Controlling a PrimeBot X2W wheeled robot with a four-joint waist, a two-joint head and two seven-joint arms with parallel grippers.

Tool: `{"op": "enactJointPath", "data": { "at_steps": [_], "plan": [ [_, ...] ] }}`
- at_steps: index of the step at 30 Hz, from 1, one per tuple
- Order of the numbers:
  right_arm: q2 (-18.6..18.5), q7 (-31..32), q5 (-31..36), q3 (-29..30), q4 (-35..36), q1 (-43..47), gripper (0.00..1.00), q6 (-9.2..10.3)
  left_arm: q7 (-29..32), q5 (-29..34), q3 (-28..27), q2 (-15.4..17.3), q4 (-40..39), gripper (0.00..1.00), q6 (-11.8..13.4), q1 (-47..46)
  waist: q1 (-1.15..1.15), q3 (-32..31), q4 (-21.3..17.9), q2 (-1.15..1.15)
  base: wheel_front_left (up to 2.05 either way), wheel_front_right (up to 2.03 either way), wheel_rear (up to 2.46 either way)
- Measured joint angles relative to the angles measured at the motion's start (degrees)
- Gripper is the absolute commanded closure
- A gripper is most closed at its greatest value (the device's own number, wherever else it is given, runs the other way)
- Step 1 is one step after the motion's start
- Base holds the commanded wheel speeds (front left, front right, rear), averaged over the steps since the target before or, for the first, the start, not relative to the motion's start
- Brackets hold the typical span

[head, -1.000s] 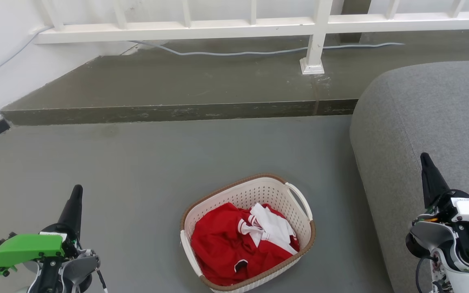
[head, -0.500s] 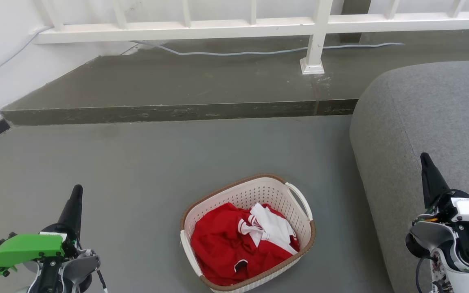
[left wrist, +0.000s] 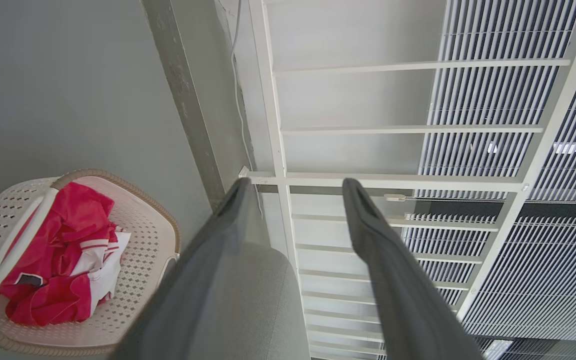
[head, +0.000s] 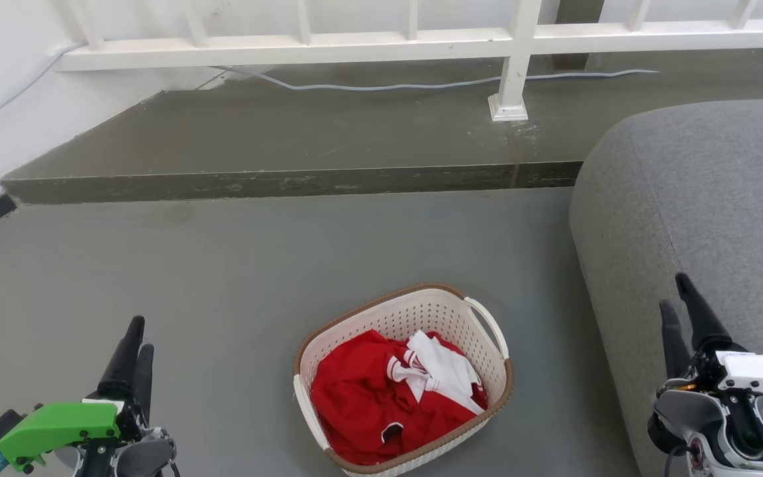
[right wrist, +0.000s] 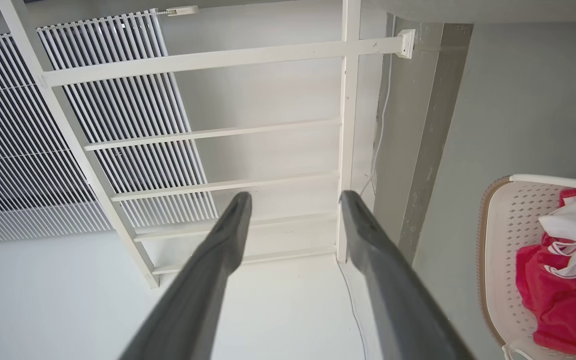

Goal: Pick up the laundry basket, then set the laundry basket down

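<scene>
Laundry basket (head: 408, 318) lies between the two grippers (touching neither).

Light: bright, even, diffuse. Shadows: faint, soft-edged on floor (head: 255, 265). Head view: sharp throughout; white railing (head: 289, 46) close to washed out. Wrist views: wide-angle, lines splaying toward edges; near fingers (left wrist: 398, 280) blurred, out of focus; background crisp

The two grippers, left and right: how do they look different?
The left gripper has a green housing; the right gripper has a white one. The left sits over bare floor, the right before the grey sofa. Both have two dark fingers, open and empty, away from the laundry basket.
</scene>
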State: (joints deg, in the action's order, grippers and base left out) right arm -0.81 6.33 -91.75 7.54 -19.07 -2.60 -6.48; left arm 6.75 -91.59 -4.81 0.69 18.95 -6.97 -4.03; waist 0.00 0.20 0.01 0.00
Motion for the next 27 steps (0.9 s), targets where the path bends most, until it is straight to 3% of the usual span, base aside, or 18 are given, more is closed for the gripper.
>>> {"op": "enactJointPath", "data": {
  "at_steps": [15, 27],
  "plan": [
    [-0.1, -1.8, 1.0, -2.4, 2.1, -0.1, 0.0, 0.0, -2.0, 0.9, 0.8, 0.1, -2.1, 0.0, 0.0, 0.1, 0.0, 0.2, 0.1, 0.0, 0.0, 0.0, 0.0],
    [-2.0, -4.7, 6.4, -6.3, 3.6, -0.5, 0.0, 0.0, -5.2, 7.5, 3.6, 1.9, -3.7, 0.0, 0.0, 0.1, 0.0, 0.4, -0.1, 0.0, 0.0, 0.0, 0.0]
  ]
}}
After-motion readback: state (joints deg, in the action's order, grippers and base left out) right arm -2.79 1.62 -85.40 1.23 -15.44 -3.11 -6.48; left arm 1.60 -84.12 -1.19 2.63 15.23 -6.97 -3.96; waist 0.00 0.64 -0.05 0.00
